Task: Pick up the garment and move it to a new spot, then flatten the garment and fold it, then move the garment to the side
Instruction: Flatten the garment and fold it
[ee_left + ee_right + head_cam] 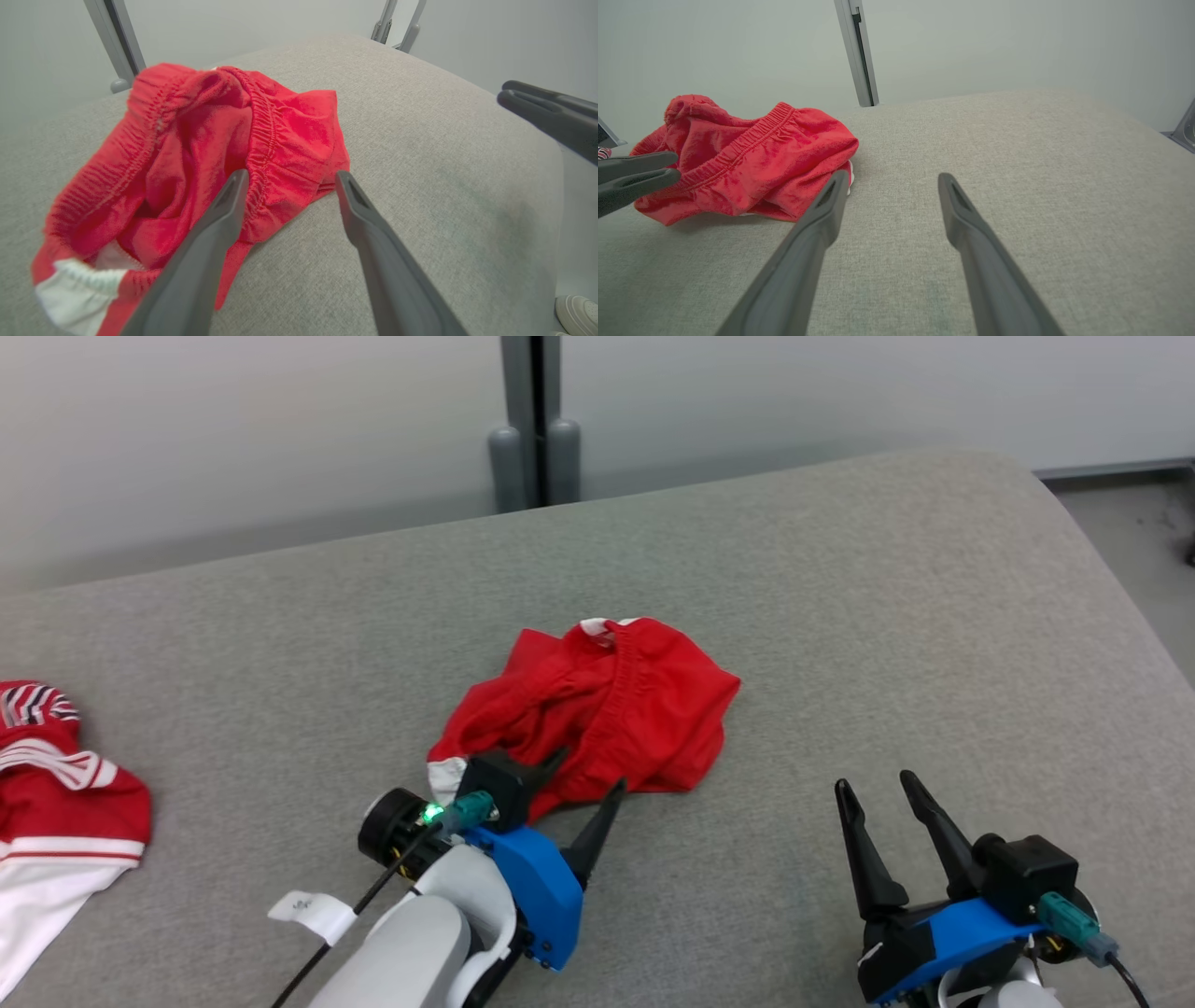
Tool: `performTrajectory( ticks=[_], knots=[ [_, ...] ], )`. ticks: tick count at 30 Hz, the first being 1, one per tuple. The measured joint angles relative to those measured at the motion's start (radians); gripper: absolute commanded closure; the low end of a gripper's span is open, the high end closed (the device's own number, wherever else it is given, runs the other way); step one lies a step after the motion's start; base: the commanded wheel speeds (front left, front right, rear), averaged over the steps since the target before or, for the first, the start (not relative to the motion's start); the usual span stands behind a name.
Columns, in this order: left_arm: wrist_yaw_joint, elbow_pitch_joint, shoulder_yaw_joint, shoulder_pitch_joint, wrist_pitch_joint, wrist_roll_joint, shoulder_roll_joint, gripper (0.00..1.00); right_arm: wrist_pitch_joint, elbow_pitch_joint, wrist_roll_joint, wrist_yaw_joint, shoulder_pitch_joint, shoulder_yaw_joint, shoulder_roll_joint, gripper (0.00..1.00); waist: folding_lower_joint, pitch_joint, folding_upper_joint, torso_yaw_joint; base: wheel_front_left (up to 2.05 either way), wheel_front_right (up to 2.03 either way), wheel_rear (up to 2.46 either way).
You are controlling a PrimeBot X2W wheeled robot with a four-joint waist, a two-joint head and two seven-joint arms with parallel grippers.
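A crumpled red garment (597, 709) with an elastic waistband and a white trim lies in the middle of the grey cushioned surface (840, 616). My left gripper (590, 773) is open at the garment's near edge, one finger over the cloth and the other just off it. In the left wrist view the garment (187, 154) sits under the left gripper (289, 179), whose fingers straddle a fold of the waistband. My right gripper (876, 786) stands open over bare surface to the right of the garment. The right wrist view has the garment (752, 158) left of the right gripper (889, 179).
A second red and white striped garment (56, 793) lies at the left edge of the surface. A grey post (534, 429) stands behind the far edge. Floor (1139, 551) drops off on the right. A white shoe (577, 310) is beside the surface.
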State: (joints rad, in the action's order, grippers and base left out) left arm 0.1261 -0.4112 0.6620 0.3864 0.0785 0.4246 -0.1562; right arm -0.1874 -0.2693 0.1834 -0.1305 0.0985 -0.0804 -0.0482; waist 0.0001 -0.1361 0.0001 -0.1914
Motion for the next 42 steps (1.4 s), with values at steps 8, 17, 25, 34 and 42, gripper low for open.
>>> performTrajectory(
  ticks=[8,17,25,34,42],
  knots=[
    [-0.023,-0.122,-0.009,0.069,0.076,0.023,0.015,0.00,-0.020,-0.031,0.023,0.000,0.018,-0.034,0.000,0.00,0.0000,-0.019,0.0000,-0.068,0.00,0.00,0.00],
    [-0.015,-0.170,0.009,0.124,0.121,0.047,0.033,1.00,-0.036,-0.055,0.046,0.000,0.024,-0.034,0.000,0.00,0.0000,-0.015,0.0000,-0.092,0.00,0.00,0.00],
    [-0.002,-0.076,-0.036,0.272,0.040,0.176,0.085,1.00,-0.051,-0.068,0.048,0.000,0.029,-0.009,0.000,0.00,-0.0001,0.010,0.0000,-0.075,0.00,0.00,0.00],
    [-0.093,0.087,-0.012,0.397,-0.147,0.536,0.107,1.00,-0.050,-0.068,0.047,0.000,0.029,-0.004,-0.001,0.00,-0.0002,0.022,0.0000,-0.057,0.00,0.00,0.00],
    [-0.197,0.043,-0.010,0.419,-0.318,0.738,0.107,1.00,-0.051,-0.060,0.056,0.000,0.034,-0.007,0.000,0.00,-0.0002,-0.004,0.0000,-0.013,0.00,0.00,0.00]
  ],
)
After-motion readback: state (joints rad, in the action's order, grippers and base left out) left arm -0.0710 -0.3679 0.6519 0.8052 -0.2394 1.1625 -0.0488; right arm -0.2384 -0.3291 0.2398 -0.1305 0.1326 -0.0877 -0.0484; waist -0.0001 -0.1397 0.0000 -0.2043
